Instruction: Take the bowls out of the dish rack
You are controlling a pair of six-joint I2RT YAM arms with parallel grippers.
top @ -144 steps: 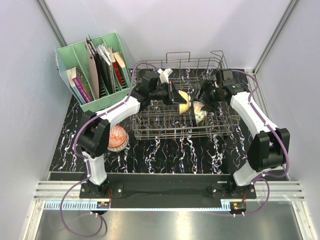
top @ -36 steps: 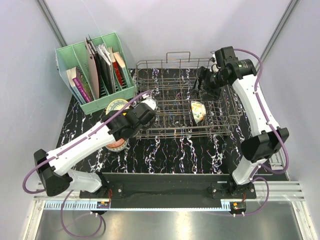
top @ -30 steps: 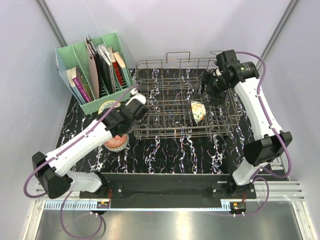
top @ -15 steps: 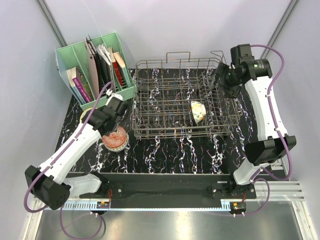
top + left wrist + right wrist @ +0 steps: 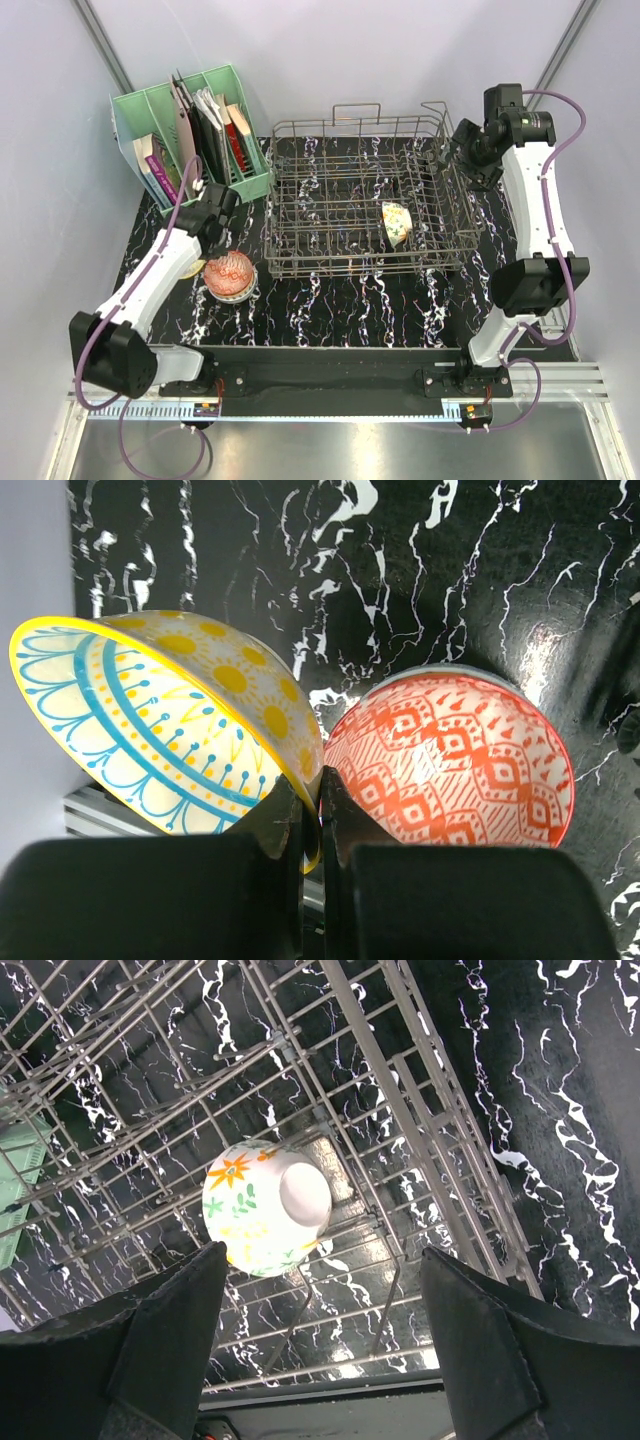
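At least three bowls are toward the left of the dark marbled surface (image 5: 340, 300), in front of the green file holder (image 5: 190, 130). The left fingers (image 5: 300, 825) are pressed together on the rim of the yellow bowl (image 5: 170, 720) (blue lines and dots inside, yellow suns outside). They hold it tilted, mouth turned to the left; whether it touches the surface cannot be told. Just beside it on the right, rim close to rim, the red-pink bowl (image 5: 450, 760) rests stacked in another bowl, its patterned inside facing the wrist camera. Further right stands the dish rack (image 5: 360, 268), a grey wire basket. One bowl is in it: the floral bowl (image 5: 265, 1207), cream with orange flowers and green leaves. It is propped on its side among the tines in the rack's right half, foot toward the right wrist camera. The right fingers (image 5: 165, 1355) are spread wide and hold nothing, raised over the rack's far right corner, well apart from that bowl.
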